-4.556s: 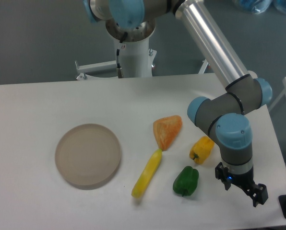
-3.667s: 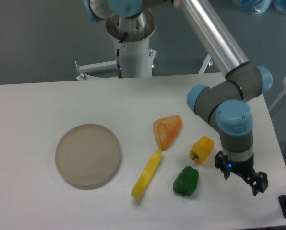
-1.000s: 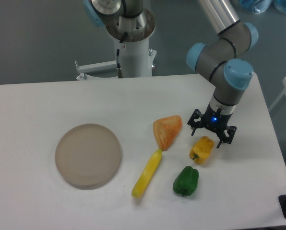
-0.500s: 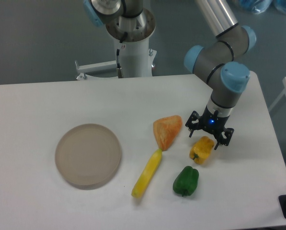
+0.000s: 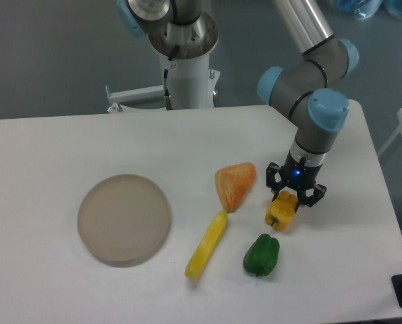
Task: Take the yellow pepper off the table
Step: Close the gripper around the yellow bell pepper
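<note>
White table [image 5: 66,148], gripper [image 5: 293,197] seemingly clasping yellow pepper [image 5: 280,212]

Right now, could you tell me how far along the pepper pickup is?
Done: the claw sits over the yellow pepper, fingers straddling its top. In hand: the closing; whether they grip it I cannot tell. Left: the lift, since the pepper rests on the table beside the green pepper.

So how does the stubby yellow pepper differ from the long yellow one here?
The yellow pepper is short and blocky; the long yellow pepper is slender and stretched out. The yellow pepper is more orange-tinted, the long one paler yellow. The pincer sits at the yellow pepper's top; the long one lies apart from it. Both rest on the table.
</note>
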